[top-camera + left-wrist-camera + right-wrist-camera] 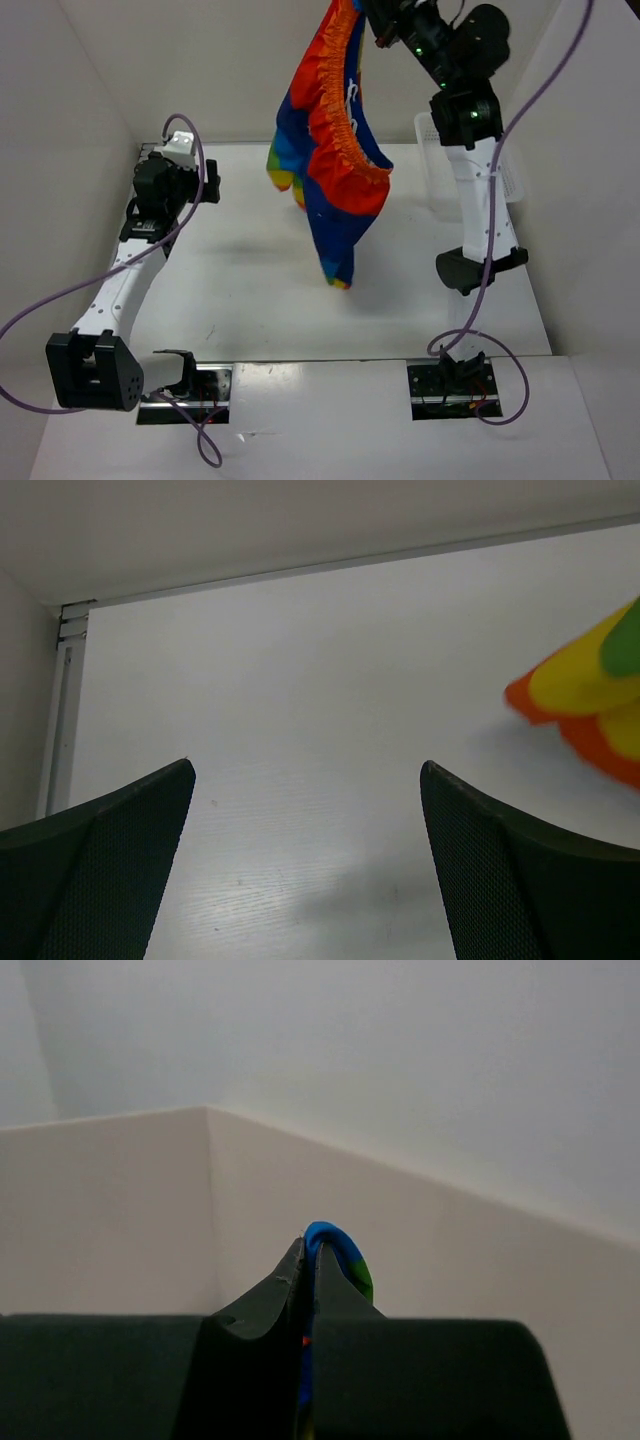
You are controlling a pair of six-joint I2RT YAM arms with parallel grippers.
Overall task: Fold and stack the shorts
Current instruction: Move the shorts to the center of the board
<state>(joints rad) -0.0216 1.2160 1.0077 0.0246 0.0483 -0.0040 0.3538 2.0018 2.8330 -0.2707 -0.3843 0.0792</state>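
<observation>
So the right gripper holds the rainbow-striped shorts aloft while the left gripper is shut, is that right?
Not quite: the left gripper is open, as the left wrist view shows. The right gripper does hold the rainbow-striped shorts aloft.

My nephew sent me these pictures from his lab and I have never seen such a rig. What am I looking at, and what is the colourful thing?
You see two robots, a left arm and a right arm, bolted at the near edge of a white table. The wide picture comes from a fixed camera above and behind them; the other two come from a camera on each wrist, looking past its own fingers. The colourful thing is a pair of rainbow-striped shorts. The right end effector is shut on their edge and holds them high, so they hang over the table. The left end effector is open, holding nothing. A white mesh basket stands behind the right arm.
</observation>
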